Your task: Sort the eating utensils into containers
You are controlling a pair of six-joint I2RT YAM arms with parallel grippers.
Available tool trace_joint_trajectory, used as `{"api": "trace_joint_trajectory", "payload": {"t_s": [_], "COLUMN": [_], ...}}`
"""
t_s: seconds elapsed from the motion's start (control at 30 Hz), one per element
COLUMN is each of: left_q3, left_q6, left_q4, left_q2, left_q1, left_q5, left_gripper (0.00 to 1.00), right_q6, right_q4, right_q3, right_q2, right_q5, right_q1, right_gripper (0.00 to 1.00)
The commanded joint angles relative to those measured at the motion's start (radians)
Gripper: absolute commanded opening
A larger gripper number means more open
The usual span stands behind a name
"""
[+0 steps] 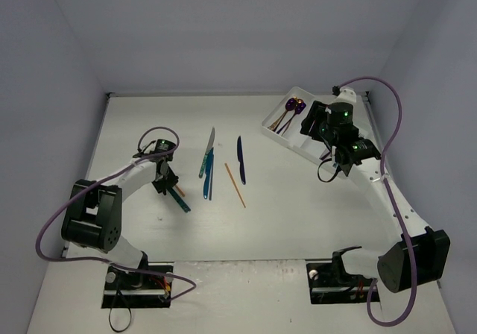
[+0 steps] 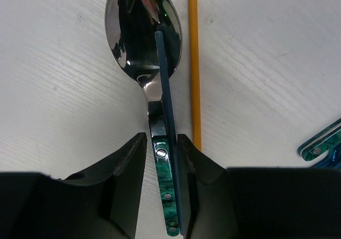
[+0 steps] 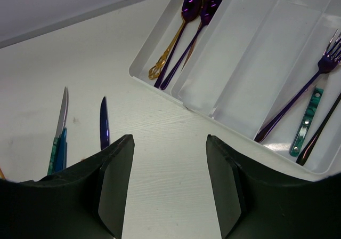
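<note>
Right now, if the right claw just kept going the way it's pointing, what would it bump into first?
Probably bare table: the open right gripper points down at the empty patch just short of the white tray. Depth is hard to judge; angled flatter, it would meet the tray's near wall.

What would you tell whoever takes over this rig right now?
Left gripper: part open around the green-handled spoon on the table, a thin blue chopstick lying along it; orange chopstick beside.
Right gripper: open, empty, near the white cutlery tray.
Done: purple and gold spoons in one compartment; purple fork in another.
Left: the silver knife, blue knife, second orange chopstick.
</note>
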Motion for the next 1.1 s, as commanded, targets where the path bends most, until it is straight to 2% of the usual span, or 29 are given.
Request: {"api": "trace_joint_trajectory", "payload": {"t_s": [0.0,0.17,0.3,0.47,0.73,1.07], "left_q3": [0.016,0.033,0.062,0.105,0.174,0.175], "left_q6": [0.022,0.073,0.14,0.192,0.207,0.179], "left_q4": [-0.005,-0.007,-0.007,0.026,0.036,0.053], "left_q2": [-0.059,-0.126,-0.164,-0.082,0.04,0.085], "left_q1": [0.009,0.007,0.02,0.043,0.055,0.056], "left_q5": [-0.03,-0.052,-0.1,-0.069,-0.036,0.002], "left_gripper": [0.26,0.46,0.43,0.39,0.35,0.3], "right_q6": [-0.009,-0.008,-0.011,-0.012,-0.022,-0.028], "right_q4": [0.052,0.053,0.052,0.052,0.053,0.053], "right_q3": [0.004,0.002,0.001,0.001,-0.006,-0.012], "right_q2": [-0.013,-0.012,-0.018,-0.02,-0.037,-0.04], "right_q5": [-0.014,-0.025,-0.027,-0.03,-0.024,-0.017], "right_q1": [-0.002,-0.002,-0.002,-0.003,-0.002,-0.002], "right_gripper": [0.54,0.54,0.54,0.54,0.54,0.55]}}
